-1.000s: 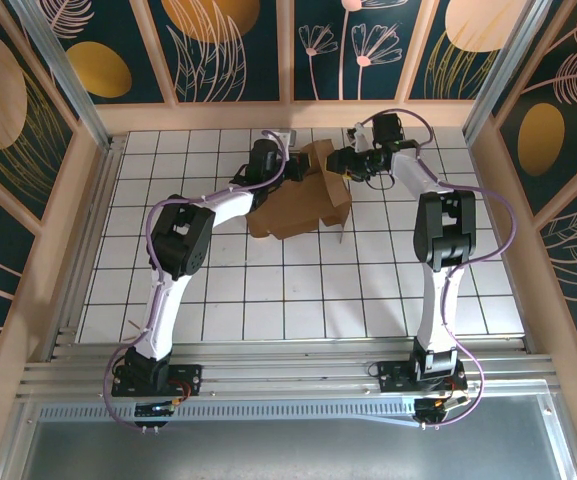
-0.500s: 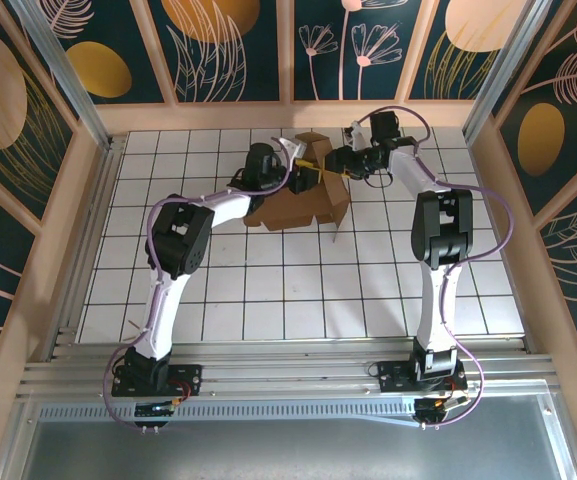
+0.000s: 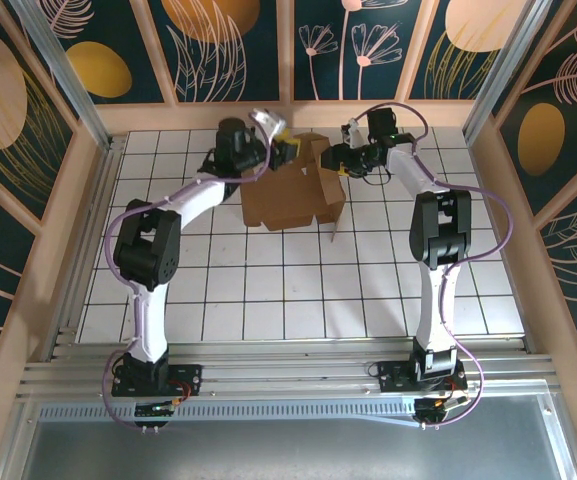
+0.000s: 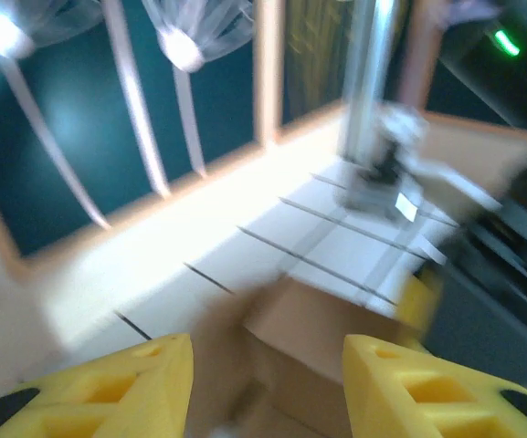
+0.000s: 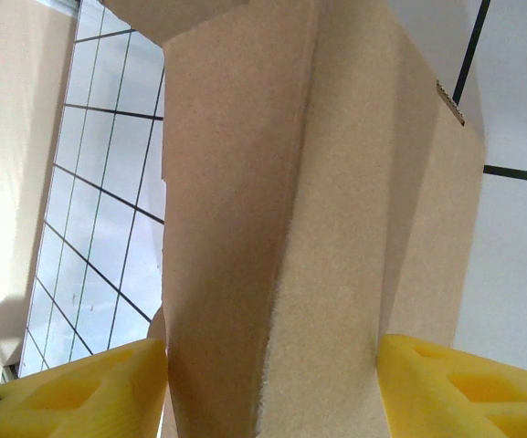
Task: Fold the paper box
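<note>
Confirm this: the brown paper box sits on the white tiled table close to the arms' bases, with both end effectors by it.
Not quite. The paper box sits at the far side of the table, close to the back wall, not by the arms' bases; the top external view shows this. The left end effector and right end effector are indeed by it.

I read the paper box [image 3: 290, 200], 12 o'clock on my table [image 3: 218, 290], as brown cardboard, matt. On the right wrist feed it's grainy and fibrous. Table: white tiles, smooth, slight sheen, dark grout lines. Right gripper [image 5: 272, 388] pads [image 5: 455, 388]: yellow, matt, moulded; plastic or foam, can't tell. Rail [image 3: 288, 375] at 6 o'clock: bare ribbed metal. Surround frame [image 3: 298, 115]: pale matt wood. Arm links [image 3: 428, 310]: white smooth plastic.
</note>
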Robot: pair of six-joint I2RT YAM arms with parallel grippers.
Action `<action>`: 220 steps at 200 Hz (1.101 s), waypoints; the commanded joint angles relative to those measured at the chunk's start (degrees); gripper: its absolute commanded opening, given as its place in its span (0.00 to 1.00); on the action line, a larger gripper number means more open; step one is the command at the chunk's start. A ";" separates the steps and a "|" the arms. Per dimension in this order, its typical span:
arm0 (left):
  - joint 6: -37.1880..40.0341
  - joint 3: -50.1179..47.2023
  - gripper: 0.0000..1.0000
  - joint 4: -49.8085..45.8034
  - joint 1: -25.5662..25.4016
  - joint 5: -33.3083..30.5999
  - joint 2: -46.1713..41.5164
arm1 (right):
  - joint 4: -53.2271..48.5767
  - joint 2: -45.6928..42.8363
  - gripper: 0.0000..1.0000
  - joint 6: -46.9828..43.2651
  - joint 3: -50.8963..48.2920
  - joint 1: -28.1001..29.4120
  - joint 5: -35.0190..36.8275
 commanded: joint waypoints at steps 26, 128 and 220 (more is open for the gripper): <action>11.72 23.07 0.47 -16.59 3.84 -12.97 15.20 | -1.93 1.17 0.63 0.06 1.82 -0.27 -0.92; 23.94 34.62 0.57 -12.90 3.92 13.83 29.36 | -3.44 1.78 0.62 -1.09 2.45 -0.43 -0.03; 37.43 30.62 0.63 -13.75 1.91 22.78 29.97 | -1.17 0.91 0.66 -0.74 1.09 -0.76 -3.18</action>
